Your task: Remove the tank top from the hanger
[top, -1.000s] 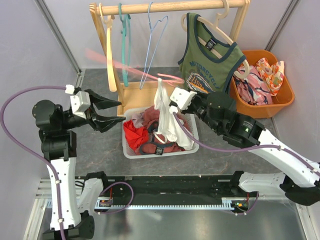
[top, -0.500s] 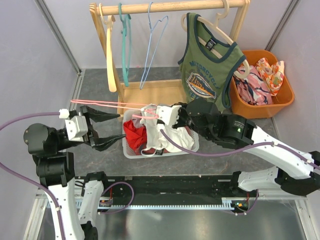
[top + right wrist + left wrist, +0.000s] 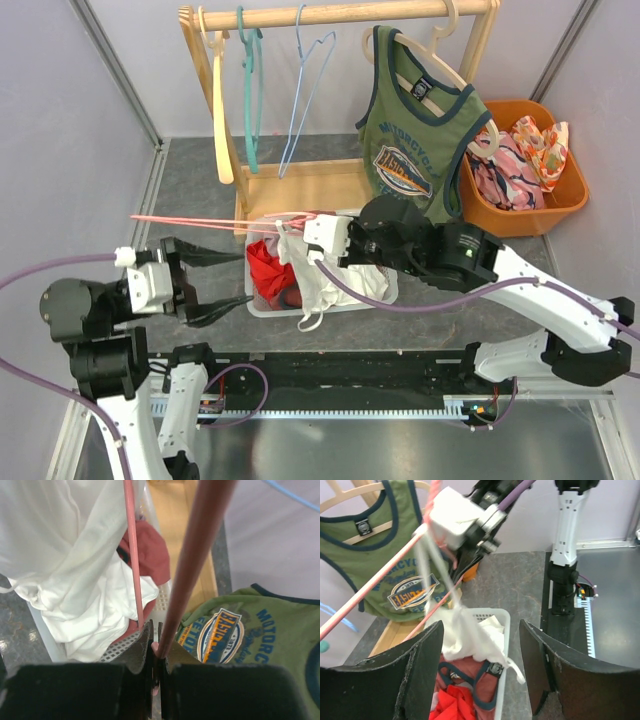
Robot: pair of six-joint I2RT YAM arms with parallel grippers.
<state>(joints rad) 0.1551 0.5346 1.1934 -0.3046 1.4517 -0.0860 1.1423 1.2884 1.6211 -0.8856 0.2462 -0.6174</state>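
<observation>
Over the white basket (image 3: pixel 268 311), near the middle of the top view, the right gripper (image 3: pixel 316 238) is clamped on the pink hanger (image 3: pixel 200 221), its fingers pressed together on the thin rod. From this grip the hanger reaches out toward 9 o'clock, nearly level. The white tank top (image 3: pixel 318 280) hangs on the hanger just beside the grip. It is thin, plain white and crumpled. Its straps run up to the rod, and its body falls toward 6 o'clock over the front rim of the basket, with one strap loop below the rim. A red cloth (image 3: pixel 268 275) lies in the basket beside it. At 8 o'clock from the basket the left gripper (image 3: pixel 243 276) has its fingers wide apart, with nothing between them, and points at the tank top. At 1 o'clock a green tank top (image 3: pixel 410 130) hangs on the wooden rack (image 3: pixel 340 13).
</observation>
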